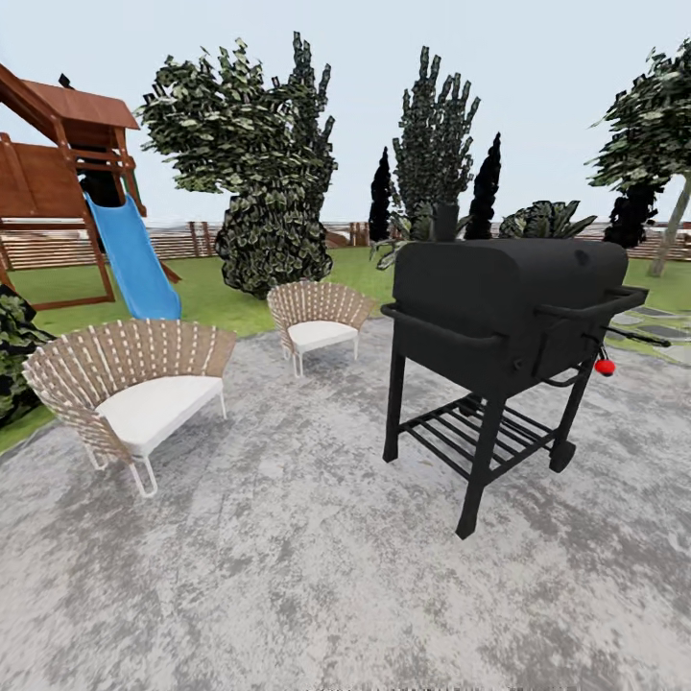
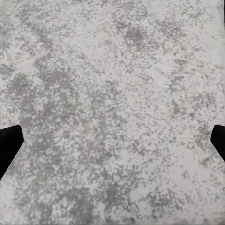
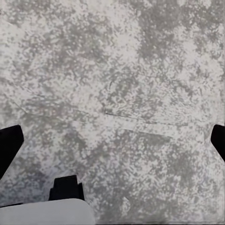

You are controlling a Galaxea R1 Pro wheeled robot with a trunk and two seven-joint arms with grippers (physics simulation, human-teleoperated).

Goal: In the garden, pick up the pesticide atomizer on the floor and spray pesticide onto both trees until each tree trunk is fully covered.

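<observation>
The pesticide atomizer is out of view. Past the mottled grey patio (image 1: 288, 576) lies the garden lawn (image 1: 206, 297), ringed by a slatted wooden fence (image 1: 58, 245). At the far right stands one tree (image 1: 648, 125) with a broad green canopy and a bare, leaning grey trunk (image 1: 672, 230). In the left wrist view my left gripper (image 2: 112, 145) is open over bare patio, its black fingertips (image 2: 9, 145) at the picture's edges. My right gripper (image 3: 112, 145) is open too, fingertips (image 3: 9, 145) wide apart above the paving, nothing between them.
A black barbecue grill (image 1: 504, 317) with a red knob (image 1: 604, 366) stands close ahead on the right. Two wicker chairs (image 1: 134, 384) (image 1: 317, 321) sit to the left. Behind them are a wooden playset with a blue slide (image 1: 134, 259), a big leafy bush (image 1: 264, 192) and dark cypress columns (image 1: 485, 187).
</observation>
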